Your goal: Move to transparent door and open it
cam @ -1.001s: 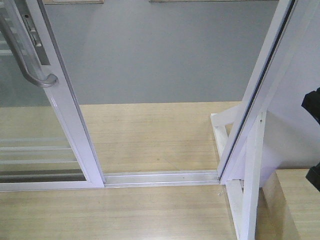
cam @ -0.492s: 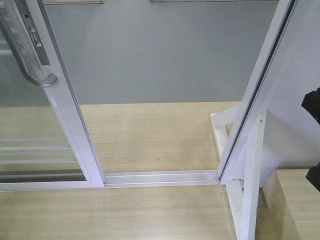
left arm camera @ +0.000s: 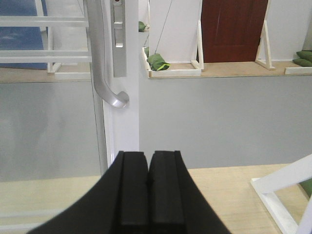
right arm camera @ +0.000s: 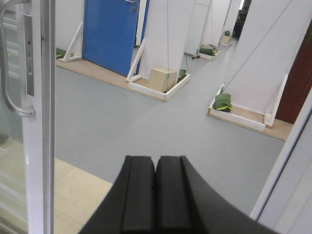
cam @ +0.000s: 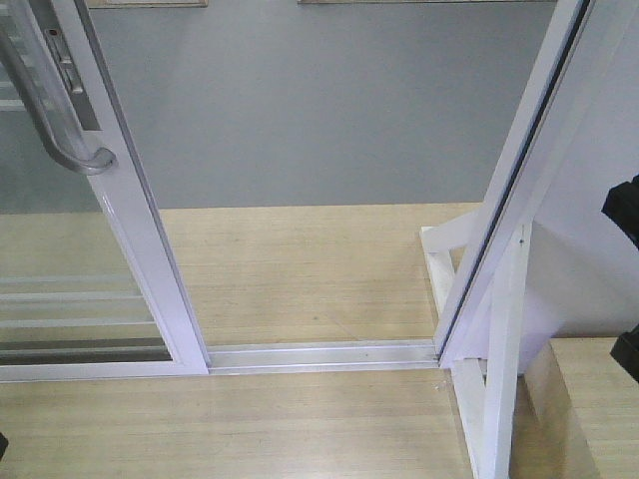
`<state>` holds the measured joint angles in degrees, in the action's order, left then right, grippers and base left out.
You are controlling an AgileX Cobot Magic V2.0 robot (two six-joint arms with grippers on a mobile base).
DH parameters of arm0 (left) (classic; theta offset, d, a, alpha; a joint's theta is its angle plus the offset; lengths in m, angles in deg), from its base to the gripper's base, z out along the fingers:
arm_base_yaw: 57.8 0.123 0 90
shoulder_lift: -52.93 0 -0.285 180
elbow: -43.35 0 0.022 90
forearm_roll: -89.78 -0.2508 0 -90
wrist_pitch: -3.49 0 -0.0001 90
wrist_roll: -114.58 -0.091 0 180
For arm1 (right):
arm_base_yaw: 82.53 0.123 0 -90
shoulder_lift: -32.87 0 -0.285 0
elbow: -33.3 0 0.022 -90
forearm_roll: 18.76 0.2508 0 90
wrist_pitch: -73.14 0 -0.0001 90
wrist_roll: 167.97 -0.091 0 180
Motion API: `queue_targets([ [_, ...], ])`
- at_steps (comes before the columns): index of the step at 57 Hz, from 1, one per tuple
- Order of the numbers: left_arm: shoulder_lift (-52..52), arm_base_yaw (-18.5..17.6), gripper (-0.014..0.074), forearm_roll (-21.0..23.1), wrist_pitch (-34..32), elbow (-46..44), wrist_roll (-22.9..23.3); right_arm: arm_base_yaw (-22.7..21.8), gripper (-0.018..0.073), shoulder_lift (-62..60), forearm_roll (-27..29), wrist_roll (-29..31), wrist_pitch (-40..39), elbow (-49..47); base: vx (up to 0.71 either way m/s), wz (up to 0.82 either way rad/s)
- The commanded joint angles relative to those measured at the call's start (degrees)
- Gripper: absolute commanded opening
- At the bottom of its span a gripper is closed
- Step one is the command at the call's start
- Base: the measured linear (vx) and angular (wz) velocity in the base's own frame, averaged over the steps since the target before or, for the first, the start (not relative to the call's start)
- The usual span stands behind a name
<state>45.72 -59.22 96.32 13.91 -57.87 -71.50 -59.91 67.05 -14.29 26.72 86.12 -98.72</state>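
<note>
Transparent door (cam: 90,299) stands at the left of the front view, slid aside so that a wide gap lies between its white edge and the white door frame (cam: 519,190) on the right. Thin white bars cross the lower part of its glass. Through the gap lies wooden floor (cam: 300,269), then grey floor (cam: 319,100) beyond it. A metal track (cam: 319,354) runs along the floor from the door's foot to the foot of the frame.

Farther off, the right wrist view shows a blue door (right arm camera: 111,34), white panels standing on wooden bases, a cardboard box (right arm camera: 162,79) and a green bag (right arm camera: 223,102); the left wrist view shows a dark red door (left arm camera: 233,30).

On the door's edge sits a curved grey handle (cam: 60,120), its lower end hooking toward the white frame, with a narrow lock plate (left arm camera: 118,36) beside it.

Left gripper (left arm camera: 148,187) — its two black fingers pressed together, nothing between them — hangs in front of the door's white edge, below the handle and apart from it. Right gripper (right arm camera: 156,192) is likewise closed and empty, facing the opening, with the door at its left.
</note>
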Motion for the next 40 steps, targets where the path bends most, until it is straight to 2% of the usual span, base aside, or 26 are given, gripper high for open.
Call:
queue_targets([
  [1, 0.9, -0.1, -0.0006, 0.0, -5.7, -1.3, 0.1, -0.1, -0.0006, 0.2, -0.1, 0.2, -4.7, -1.8, 0.00, 0.00],
  [40, 0.9, -0.1, -0.0006, 0.2, -5.3, -1.3, 0.2, -0.1, -0.0006, 0.2, -0.1, 0.2, -4.8, -1.8, 0.00, 0.00],
])
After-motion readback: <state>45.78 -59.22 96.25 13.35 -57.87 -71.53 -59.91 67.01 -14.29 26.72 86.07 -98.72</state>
